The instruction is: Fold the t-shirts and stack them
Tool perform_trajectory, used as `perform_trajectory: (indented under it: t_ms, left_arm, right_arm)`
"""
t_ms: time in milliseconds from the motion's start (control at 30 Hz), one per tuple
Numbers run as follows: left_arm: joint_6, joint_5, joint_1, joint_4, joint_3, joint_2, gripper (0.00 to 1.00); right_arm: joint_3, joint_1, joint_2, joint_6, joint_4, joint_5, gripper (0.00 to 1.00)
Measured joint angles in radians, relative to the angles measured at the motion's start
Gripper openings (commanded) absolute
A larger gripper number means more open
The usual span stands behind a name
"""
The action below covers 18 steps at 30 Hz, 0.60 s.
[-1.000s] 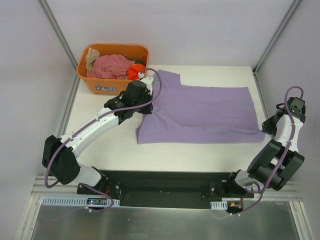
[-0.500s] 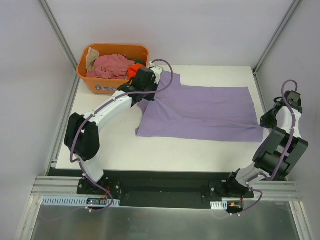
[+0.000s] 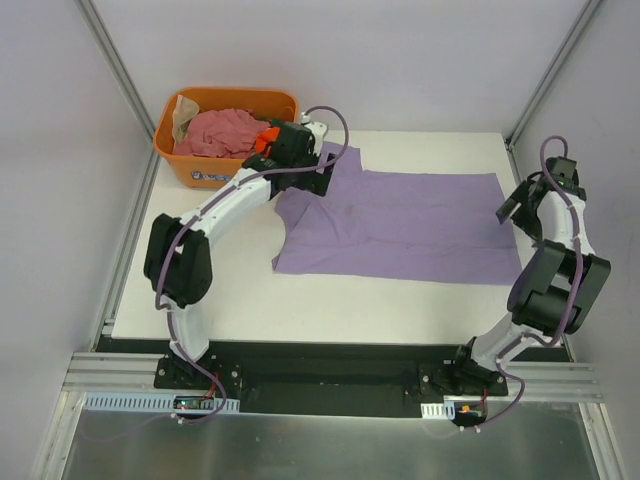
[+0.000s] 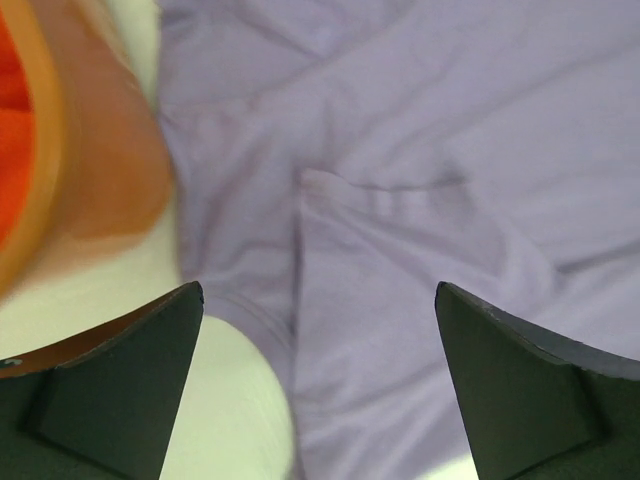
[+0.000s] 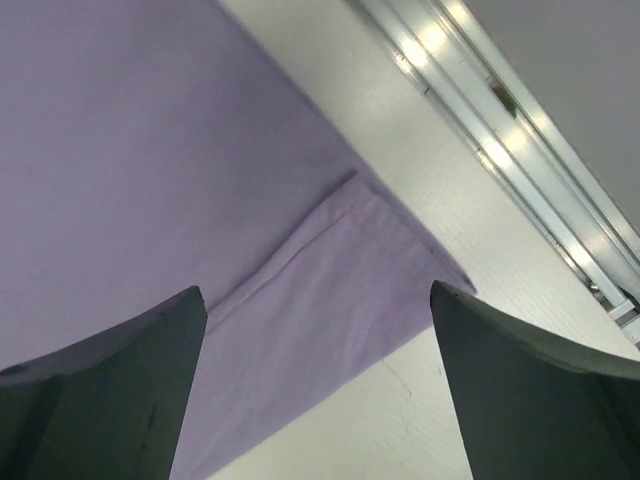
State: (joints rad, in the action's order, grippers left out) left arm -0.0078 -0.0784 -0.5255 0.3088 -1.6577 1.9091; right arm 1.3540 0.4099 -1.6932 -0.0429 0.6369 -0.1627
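The lavender-purple t-shirt (image 3: 410,225) lies flat across the middle of the table. My left gripper (image 3: 320,177) hovers open over its far left part by the sleeve, nothing between the fingers; the left wrist view shows creased purple cloth (image 4: 430,150) below the gripper (image 4: 318,290). At the shirt's right edge my right gripper (image 3: 509,212) also stands open and empty, above a folded corner of the shirt (image 5: 330,290). A dusty pink t-shirt (image 3: 218,131), an orange one (image 3: 265,142) and a beige one (image 3: 184,109) sit in the tub.
The orange plastic tub (image 3: 200,170) stands at the far left corner, just left of my left gripper; its wall (image 4: 40,170) fills the left wrist view's left side. An aluminium frame rail (image 5: 500,130) runs along the table's right edge. White bare table (image 3: 240,300) lies in front of the shirt.
Both grippers have gone from shut to open and let go of the purple shirt. The left arm swung back toward the tub; the right wrist moved farther back along the shirt's right edge.
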Motion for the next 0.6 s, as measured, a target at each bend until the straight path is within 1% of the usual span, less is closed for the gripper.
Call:
perform_trajectory:
  t_ms: [33, 133, 200, 267, 333, 433, 533, 600]
  left_arm:
    - [-0.017, 0.025, -0.001, 0.004, 0.016, -0.022, 0.99]
    - [-0.103, 0.122, -0.001, 0.003, 0.109, -0.125, 0.99]
    - [-0.164, 0.173, -0.001, -0.011, 0.174, -0.177, 0.99]
    - [-0.225, 0.223, -0.001, -0.019, 0.230, -0.195, 0.99]
    - [-0.272, 0.262, -0.001, -0.028, 0.271, -0.177, 0.99]
    - [-0.332, 0.309, -0.001, -0.042, 0.330, -0.109, 0.99]
    - [-0.376, 0.334, -0.001, -0.043, 0.385, -0.045, 0.99]
    - [-0.398, 0.338, -0.001, -0.045, 0.435, -0.037, 0.99]
  right_arm:
    - [-0.011, -0.014, 0.013, -0.004, 0.000, 0.001, 0.97]
    - [-0.097, -0.074, 0.085, -0.005, -0.006, 0.022, 0.96]
    - [-0.164, -0.109, 0.123, -0.010, -0.018, 0.059, 0.96]
    - [-0.232, -0.140, 0.138, -0.015, -0.037, 0.124, 0.96]
    - [-0.269, -0.160, 0.117, -0.017, -0.042, 0.175, 0.96]
    - [-0.273, -0.174, 0.048, -0.016, -0.054, 0.217, 0.96]
    - [-0.272, -0.177, -0.021, -0.016, -0.062, 0.230, 0.96]
    - [-0.269, -0.177, -0.042, -0.020, -0.059, 0.222, 0.96]
